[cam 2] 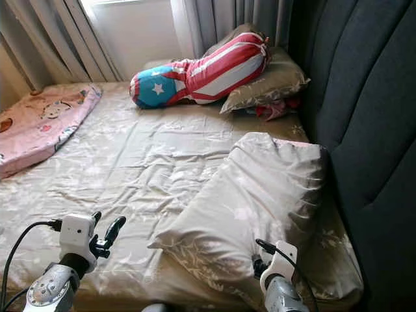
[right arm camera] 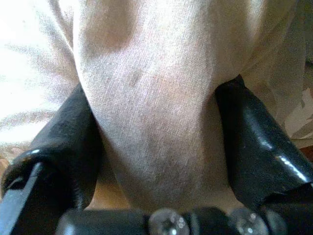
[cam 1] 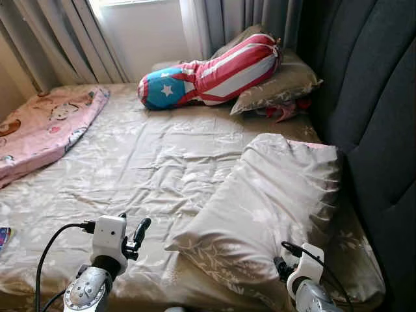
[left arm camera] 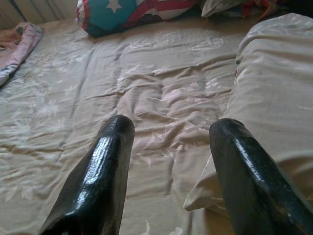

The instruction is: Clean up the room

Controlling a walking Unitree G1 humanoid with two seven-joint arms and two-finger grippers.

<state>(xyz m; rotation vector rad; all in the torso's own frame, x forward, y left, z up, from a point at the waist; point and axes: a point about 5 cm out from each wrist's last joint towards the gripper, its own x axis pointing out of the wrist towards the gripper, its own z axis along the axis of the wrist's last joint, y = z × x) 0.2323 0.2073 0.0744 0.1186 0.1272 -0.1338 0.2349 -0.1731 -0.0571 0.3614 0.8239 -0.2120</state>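
A large beige floral pillow lies askew on the right side of the bed, close to the headboard. My right gripper is at the pillow's near corner, with a fold of its fabric pinched between the two black fingers. The right wrist sits just below that corner. My left gripper hovers open over the rumpled beige sheet, just left of the pillow's near edge, with nothing between its fingers.
A stars-and-stripes bolster leans on a second beige pillow at the far end, with a red item beside it. A pink blanket lies at the left. The dark padded headboard runs along the right, curtains behind.
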